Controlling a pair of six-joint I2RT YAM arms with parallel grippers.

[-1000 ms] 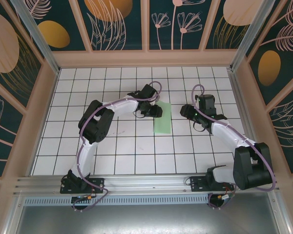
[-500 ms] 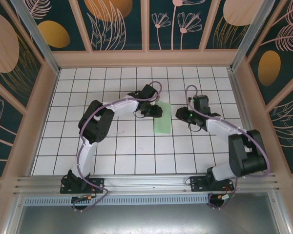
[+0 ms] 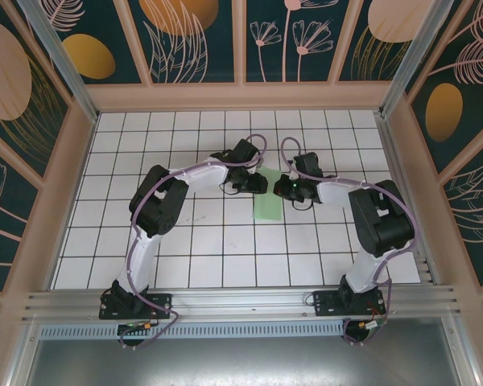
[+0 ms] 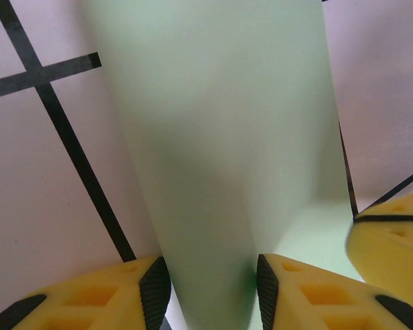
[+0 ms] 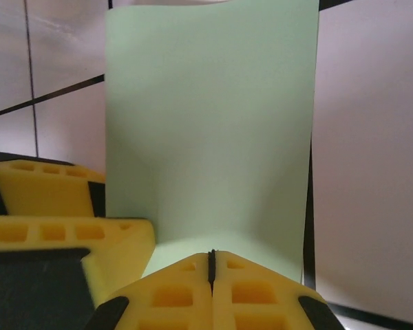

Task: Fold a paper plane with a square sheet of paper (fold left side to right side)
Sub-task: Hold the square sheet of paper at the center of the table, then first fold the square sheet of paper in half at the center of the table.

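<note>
Bright, even light with faint shadows; both wrist views blur the paper (image 4: 220, 137) up close.

Both arms reach forward and bend inward, their wrists close together. The left gripper (image 4: 210, 283) grips a curl of paper (image 4: 213, 137), jaws partly apart. The right gripper (image 5: 211, 265) has its fingers pressed together.

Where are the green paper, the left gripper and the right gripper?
green paper (image 3: 268, 207), top view, near half.
left gripper (image 4: 210, 289), left wrist view, midway between fingertips.
right gripper (image 5: 211, 265), right wrist view, fingertip seam.
</note>
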